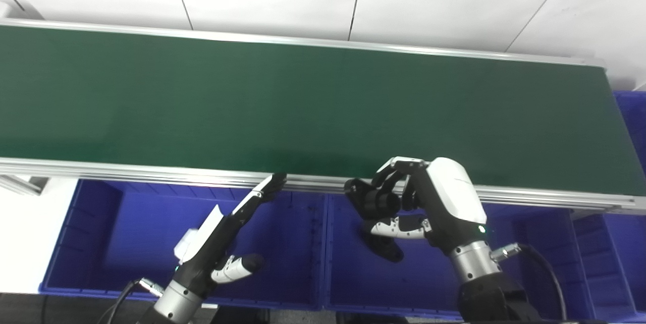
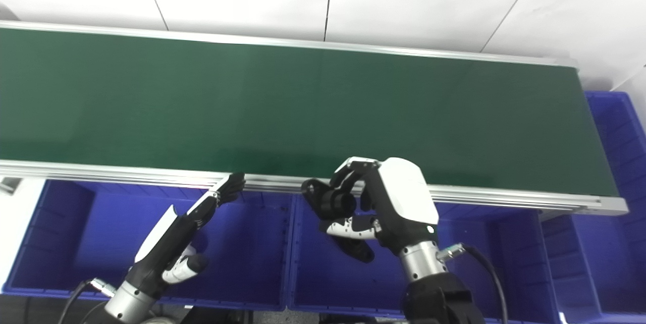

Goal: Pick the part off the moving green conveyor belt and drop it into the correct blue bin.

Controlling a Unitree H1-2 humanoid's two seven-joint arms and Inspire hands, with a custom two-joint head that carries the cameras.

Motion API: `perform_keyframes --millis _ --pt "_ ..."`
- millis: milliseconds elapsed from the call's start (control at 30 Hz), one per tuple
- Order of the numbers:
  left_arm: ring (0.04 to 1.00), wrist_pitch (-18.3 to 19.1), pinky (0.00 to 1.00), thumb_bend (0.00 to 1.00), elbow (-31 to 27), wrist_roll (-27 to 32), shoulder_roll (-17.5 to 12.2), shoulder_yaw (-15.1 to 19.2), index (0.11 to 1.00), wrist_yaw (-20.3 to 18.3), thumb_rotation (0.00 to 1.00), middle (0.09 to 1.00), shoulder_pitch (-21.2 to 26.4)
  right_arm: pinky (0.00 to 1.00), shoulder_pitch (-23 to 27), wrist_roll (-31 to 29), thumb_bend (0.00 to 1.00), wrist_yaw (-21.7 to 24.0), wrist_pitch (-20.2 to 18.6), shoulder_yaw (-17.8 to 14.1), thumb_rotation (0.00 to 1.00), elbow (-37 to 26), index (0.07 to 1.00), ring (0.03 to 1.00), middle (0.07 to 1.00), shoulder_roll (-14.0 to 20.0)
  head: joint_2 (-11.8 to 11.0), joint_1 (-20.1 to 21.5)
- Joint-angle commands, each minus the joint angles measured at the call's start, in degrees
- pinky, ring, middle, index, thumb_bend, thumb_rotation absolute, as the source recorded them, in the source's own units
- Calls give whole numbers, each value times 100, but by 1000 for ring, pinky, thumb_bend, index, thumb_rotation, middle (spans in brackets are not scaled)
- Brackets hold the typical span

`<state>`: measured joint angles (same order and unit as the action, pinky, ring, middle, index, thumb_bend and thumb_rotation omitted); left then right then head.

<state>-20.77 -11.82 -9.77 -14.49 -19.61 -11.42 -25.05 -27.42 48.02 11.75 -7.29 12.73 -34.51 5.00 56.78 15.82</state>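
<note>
Below the near rail of the long green conveyor belt (image 1: 313, 107), right of centre in the frame, the right hand (image 1: 424, 203) has its fingers curled around a small black, roughly cylindrical part (image 1: 376, 200). The thumb lies underneath and the fingers (image 1: 398, 170) hook over the top, so the hand is clamped on the part, not spread. The part's exact shape is hard to read against the dark fingers, though its long axis seems to run from upper left to lower right across the picture. It hangs just off the belt, above the middle blue plastic bin (image 1: 353, 263). A second dark piece (image 1: 383, 248) lies on that bin's floor directly beneath the hand.

Further left, the left hand (image 1: 222, 238) is held flat with fingers straight and together, holding nothing. Its fingertips (image 1: 272, 185) reach up to the belt's aluminium rail (image 1: 151, 175) above the left blue bin (image 1: 126, 243).

Since the part sits straight over the middle bin, letting go there looks like the remaining step, if that bin is the correct one.
</note>
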Motion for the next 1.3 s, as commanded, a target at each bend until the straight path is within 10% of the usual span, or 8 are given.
perform_keyframes --millis 0,300,833,933,967,1067,1267 --pt "950 32 922 823 -259 119 76 23 965 -23 1000 963 38 174 -139 -325 526 -430 515 -53 0 51 487 242 473 90 9 -57" --pt "950 154 915 837 -277 344 152 108 970 -70 1000 964 143 223 -69 -360 518 -350 488 19 0 468 520 298 413 523 26 -181" --pt "949 90 907 788 -104 360 212 382 966 -71 990 966 375 159 706 1473 524 942 -74 488 0 1057 491 230 470 695 -4 -82" --pt "944 70 898 782 -70 363 225 380 964 -73 987 963 395 303 770 1853 517 1501 -237 583 5 952 494 388 484 738 -9 -67" --pt "948 89 904 785 -70 366 223 378 966 -80 987 966 398 431 780 1956 475 1648 -262 606 350 911 626 509 571 744 -9 -67" --pt "951 68 908 782 -34 342 214 371 970 -91 993 969 422 611 837 2082 463 2258 -354 657 739 766 733 686 714 788 -15 -56" --pt "946 26 901 775 15 380 216 383 968 -88 992 966 433 973 874 2823 526 3388 -359 728 996 321 818 862 840 827 -49 -23"
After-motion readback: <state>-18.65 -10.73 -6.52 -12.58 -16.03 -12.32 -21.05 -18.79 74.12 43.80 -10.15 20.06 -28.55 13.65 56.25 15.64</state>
